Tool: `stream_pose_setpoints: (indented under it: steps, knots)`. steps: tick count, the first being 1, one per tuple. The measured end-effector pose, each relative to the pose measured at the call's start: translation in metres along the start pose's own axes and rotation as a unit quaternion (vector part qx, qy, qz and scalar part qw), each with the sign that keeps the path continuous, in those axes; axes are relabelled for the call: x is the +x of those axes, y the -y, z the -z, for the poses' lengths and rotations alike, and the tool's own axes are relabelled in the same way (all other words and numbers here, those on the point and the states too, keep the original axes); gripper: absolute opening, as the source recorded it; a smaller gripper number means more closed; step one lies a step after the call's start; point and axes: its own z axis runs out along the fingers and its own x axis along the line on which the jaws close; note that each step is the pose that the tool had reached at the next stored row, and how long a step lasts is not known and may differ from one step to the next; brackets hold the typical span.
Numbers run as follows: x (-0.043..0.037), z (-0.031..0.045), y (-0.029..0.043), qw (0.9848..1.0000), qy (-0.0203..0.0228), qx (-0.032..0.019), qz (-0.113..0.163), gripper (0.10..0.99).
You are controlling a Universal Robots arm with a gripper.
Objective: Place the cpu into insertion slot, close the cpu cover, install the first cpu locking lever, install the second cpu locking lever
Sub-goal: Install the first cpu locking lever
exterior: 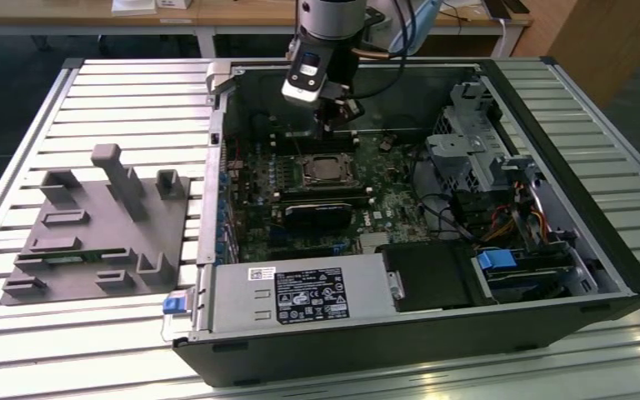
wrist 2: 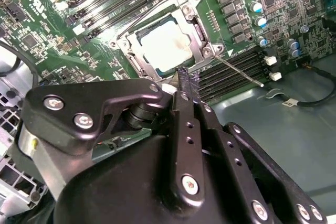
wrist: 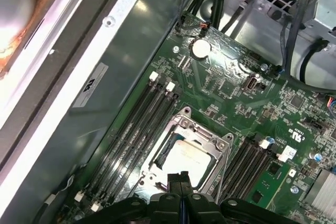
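Both jaws of the gripper [wrist: 179, 178] are pressed together, empty, poised at the cover's [wrist: 208, 141] edge above the seated chip [wrist: 186, 158]; a thin lever [wrist 2: 239, 71] angles away just beside.

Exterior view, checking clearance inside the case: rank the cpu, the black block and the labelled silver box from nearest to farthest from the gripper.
1. cpu, in its socket on the board, closest to the gripper.
2. black block, on the cpu's far side from the gripper.
3. labelled silver box, at the case's front edge.
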Motion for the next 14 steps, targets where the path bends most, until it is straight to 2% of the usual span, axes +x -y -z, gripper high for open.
stream_pose_setpoints:
  steps: [8,11,14]
  knots:
    - [0.0000,0.0000,0.0001,0.9994,-0.0010,0.0003,0.033,0.106]
    - [0.0000,0.0000,0.0001,0.9982,-0.0018,0.0005,0.059,0.106]
    - [0.0000,-0.0001,0.0001,0.9962,-0.0028,0.0006,0.087,0.106]
